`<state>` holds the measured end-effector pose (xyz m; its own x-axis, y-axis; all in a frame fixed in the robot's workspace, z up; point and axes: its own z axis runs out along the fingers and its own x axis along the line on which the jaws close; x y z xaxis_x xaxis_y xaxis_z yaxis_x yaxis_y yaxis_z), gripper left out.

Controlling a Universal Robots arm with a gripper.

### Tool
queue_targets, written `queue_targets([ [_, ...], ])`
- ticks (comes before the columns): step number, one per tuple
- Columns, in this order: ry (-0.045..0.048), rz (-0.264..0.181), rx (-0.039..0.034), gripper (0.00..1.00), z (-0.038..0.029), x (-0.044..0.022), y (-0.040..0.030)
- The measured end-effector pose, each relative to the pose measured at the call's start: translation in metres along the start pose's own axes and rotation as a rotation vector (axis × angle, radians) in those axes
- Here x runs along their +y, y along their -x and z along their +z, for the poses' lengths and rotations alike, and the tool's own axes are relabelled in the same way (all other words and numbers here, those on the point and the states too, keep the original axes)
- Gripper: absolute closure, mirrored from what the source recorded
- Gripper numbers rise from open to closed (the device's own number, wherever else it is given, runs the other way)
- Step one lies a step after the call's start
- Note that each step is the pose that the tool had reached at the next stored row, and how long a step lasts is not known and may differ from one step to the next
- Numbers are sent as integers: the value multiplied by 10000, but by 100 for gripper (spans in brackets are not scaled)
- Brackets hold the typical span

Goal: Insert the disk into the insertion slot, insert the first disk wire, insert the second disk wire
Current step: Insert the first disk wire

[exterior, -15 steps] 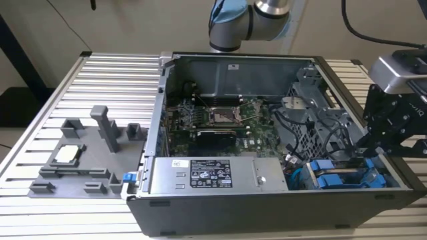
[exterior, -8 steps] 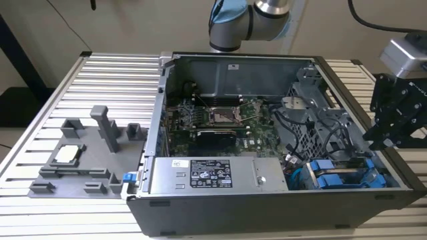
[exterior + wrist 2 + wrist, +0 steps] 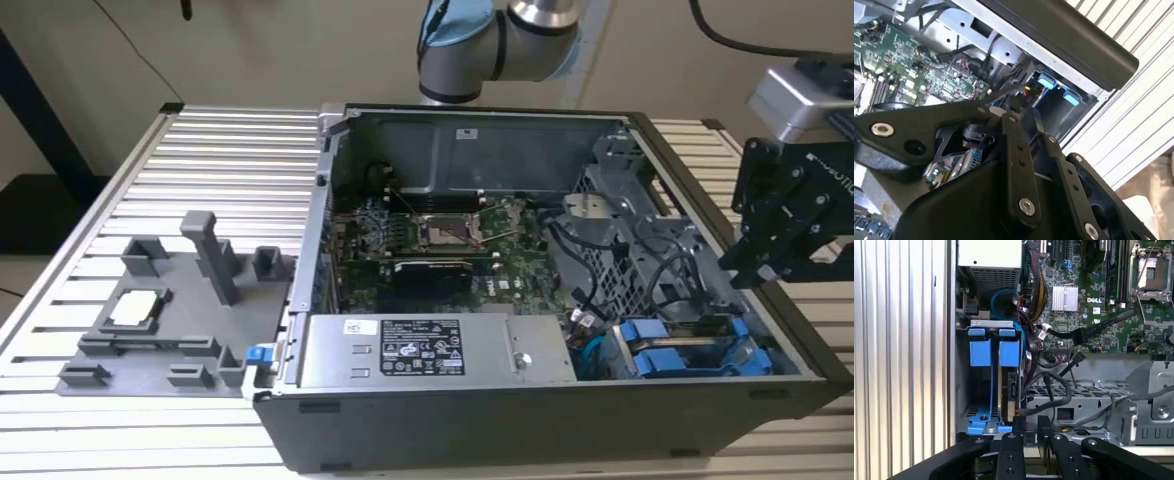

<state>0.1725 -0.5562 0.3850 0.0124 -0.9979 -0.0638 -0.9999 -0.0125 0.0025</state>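
The disk stands edge-on in its blue carrier, seated in the insertion slot of the grey drive cage. A second blue carrier sits beside it. In the exterior view the cage is at the case's near right corner. My gripper hovers above the case's right wall. In both wrist views the gripper is open by a narrow gap, with nothing between the fingers. Black wires with loose connectors lie next to the cage. I cannot tell which are the disk wires.
The open computer case lies on a slatted metal table. Inside are a green motherboard and a grey box with a sticker. A grey fixture block stands at the exterior view's left.
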Motion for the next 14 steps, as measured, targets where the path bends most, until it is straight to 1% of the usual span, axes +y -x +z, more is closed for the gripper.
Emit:
queue_targets([
  [7,0,2,-2,73,19,4,279],
  [9,-6,0,-1,73,20,142,285],
  [10,-10,1,0,73,20,187,286],
  [11,-25,-1,-1,73,22,286,289],
  [12,-41,-1,-1,73,24,367,294],
  [13,-60,-4,0,73,26,440,300],
  [14,-77,-4,0,73,29,491,305],
])
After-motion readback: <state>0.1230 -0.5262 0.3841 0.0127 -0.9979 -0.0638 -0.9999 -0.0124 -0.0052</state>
